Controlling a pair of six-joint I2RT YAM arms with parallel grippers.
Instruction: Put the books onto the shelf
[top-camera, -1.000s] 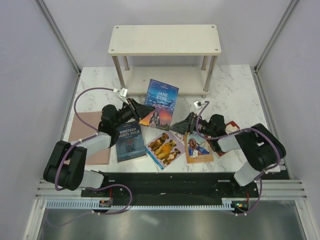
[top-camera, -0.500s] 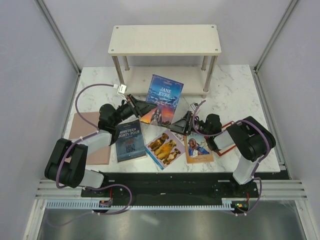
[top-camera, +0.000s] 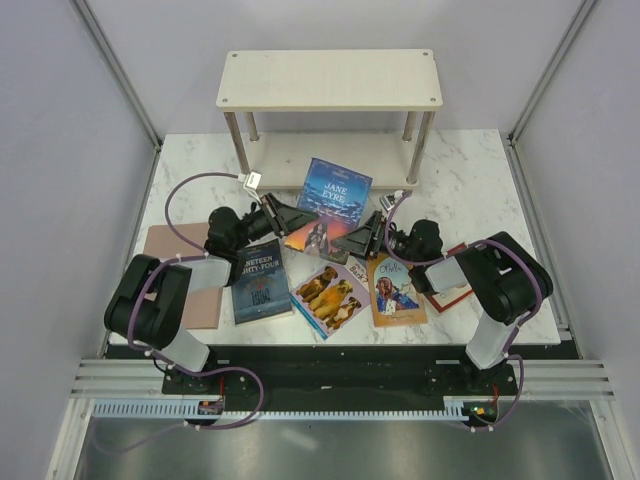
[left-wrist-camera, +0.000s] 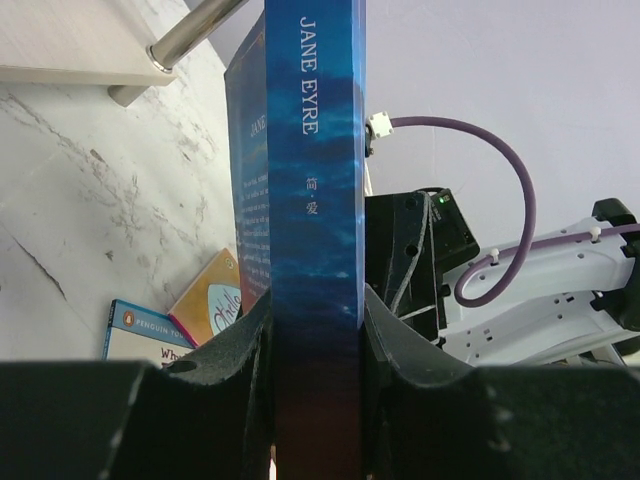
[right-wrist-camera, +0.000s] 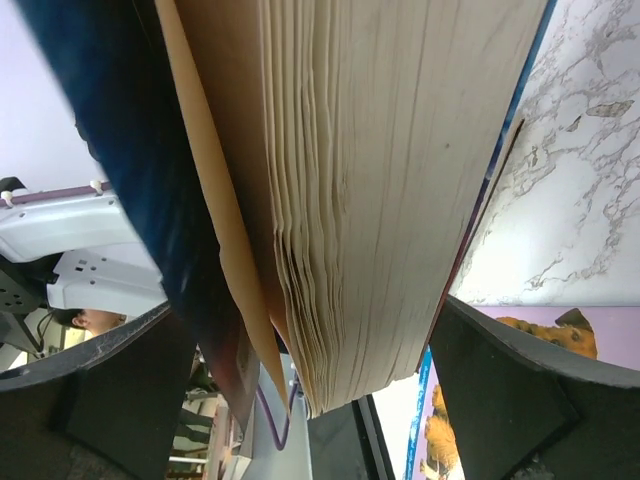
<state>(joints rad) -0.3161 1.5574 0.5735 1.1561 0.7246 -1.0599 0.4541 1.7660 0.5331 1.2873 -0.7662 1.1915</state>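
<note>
Worktop: marble worktop (top-camera: 470, 190), both arms bolted at its near edge.
Shelf: shelf (top-camera: 330, 80) stood at the middle of the far edge, long side along that edge.
Held book: blue-covered book (top-camera: 338, 188), "Jane Eyre", was off the worktop and tilted, front cover up toward the top camera. It hung over the middle of the worktop, just in front of the shelf's lower board and between the two grippers.
Left gripper: left gripper (top-camera: 292, 214) was clenched on the book's lower end at the spine. In the left wrist view both pads (left-wrist-camera: 250, 350) pressed the covers, and the spine ran straight up from them.
Right gripper: right gripper (top-camera: 358, 238) was released, jaws spread wide. In the right wrist view the book's page edge sat between the fingers (right-wrist-camera: 100, 390); whether they touched it could not be told.
Nineteen Eighty-Four: Nineteen Eighty-Four (top-camera: 260, 282) lay flat near the near edge, left of centre, partly under the left arm.
Dog book: dog book (top-camera: 330, 295) lay flat and skewed at the middle of the near edge.
Tan book: tan book (top-camera: 397, 290) lay flat just right of the dog book.
Red-bordered book: red-bordered book (top-camera: 452, 296) was toward the near right corner, mostly hidden under the right arm.
Sheet: pinkish-brown sheet (top-camera: 165, 255) lay flat by the left edge, partly under the left arm.
</note>
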